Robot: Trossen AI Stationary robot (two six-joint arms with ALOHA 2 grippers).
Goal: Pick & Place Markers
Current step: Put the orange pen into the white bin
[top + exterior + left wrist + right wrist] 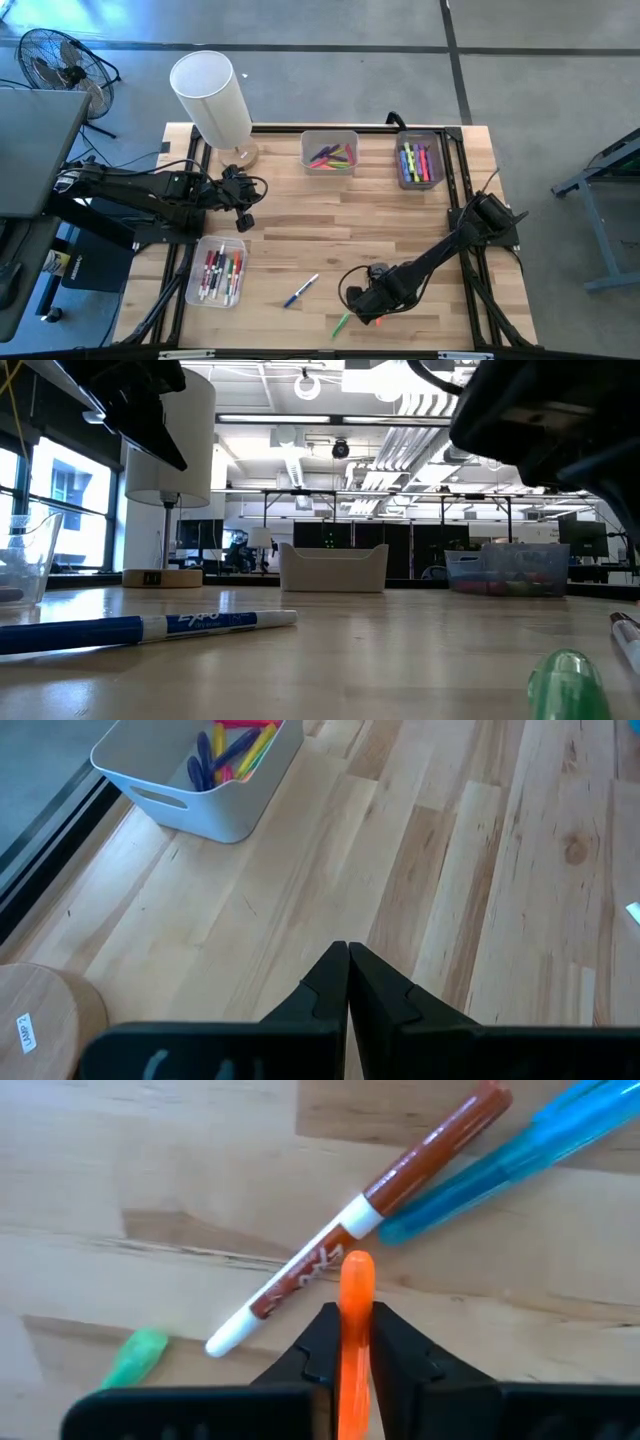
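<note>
My right gripper (350,1316) (374,304) points down near the table's front edge and is shut on an orange marker (355,1285). Just beyond it on the wood lie a red-brown marker with a white barrel (350,1225), a light blue marker (520,1150) and a green marker (135,1360) (342,323). A blue-and-white marker (300,290) (150,628) lies flat to the left of them. My left gripper (348,960) (243,208) hangs shut over bare wood at the table's left, touching nothing. My right gripper pinches the orange marker between its two fingers (400,1350), coming from above and pointing down. The marker runs along the fingers, and its rounded end (356,1268) sticks out past the fingertips. Whether that end touches the table, I cannot tell.
Two bins with markers stand at the far edge (329,152) (419,160). A third (216,272) stands front left. A white lamp on a wooden base (212,95) stands at the far left. Bare wood lies in the table's middle.
</note>
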